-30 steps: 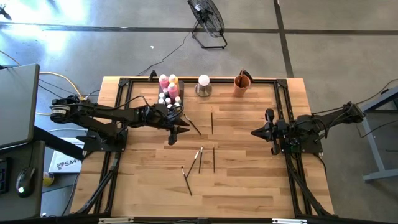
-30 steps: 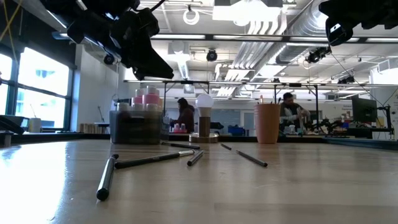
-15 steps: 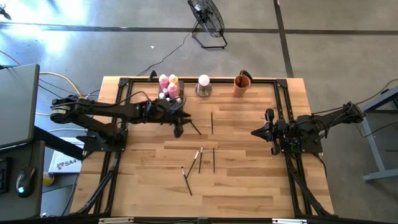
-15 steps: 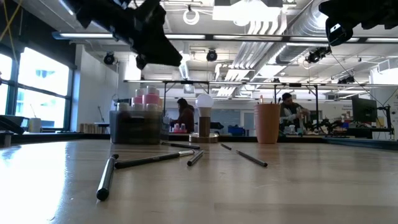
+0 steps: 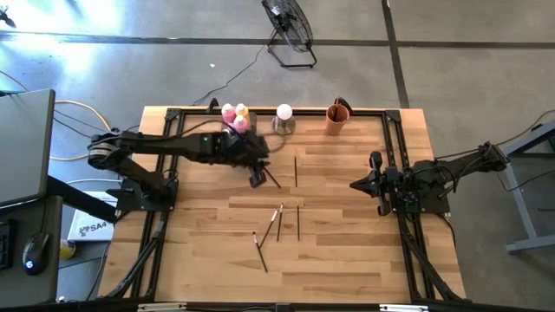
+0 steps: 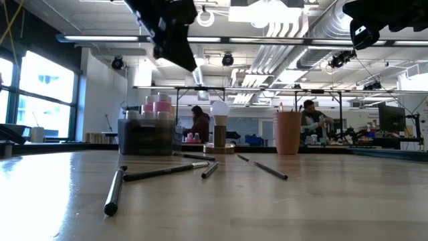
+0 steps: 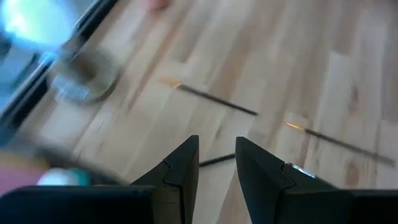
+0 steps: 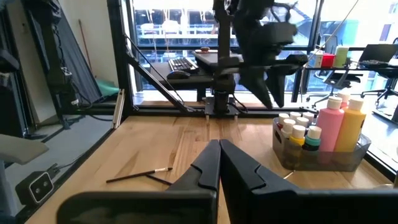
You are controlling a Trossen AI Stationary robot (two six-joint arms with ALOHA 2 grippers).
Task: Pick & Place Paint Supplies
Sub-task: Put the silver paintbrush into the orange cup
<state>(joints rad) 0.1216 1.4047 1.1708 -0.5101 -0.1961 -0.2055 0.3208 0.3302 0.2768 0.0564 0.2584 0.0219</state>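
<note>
The wooden desk (image 5: pixel 347 251) carries a grey tray (image 8: pixel 323 158) of paint bottles (image 5: pixel 234 117) at its far edge, beside a white ball on a metal base (image 5: pixel 284 119) and an orange cup (image 5: pixel 337 118). Thin dark paintbrushes (image 5: pixel 279 221) lie scattered on the middle boards.

The right gripper (image 8: pixel 219 163) has its fingers pressed together. At two o'clock stands the tray (image 8: pixel 323 157) of paint bottles (image 8: pixel 341 121). At eight o'clock lies a paintbrush (image 8: pixel 138 175). At twelve o'clock hangs the left gripper (image 8: pixel 268 87).
</note>
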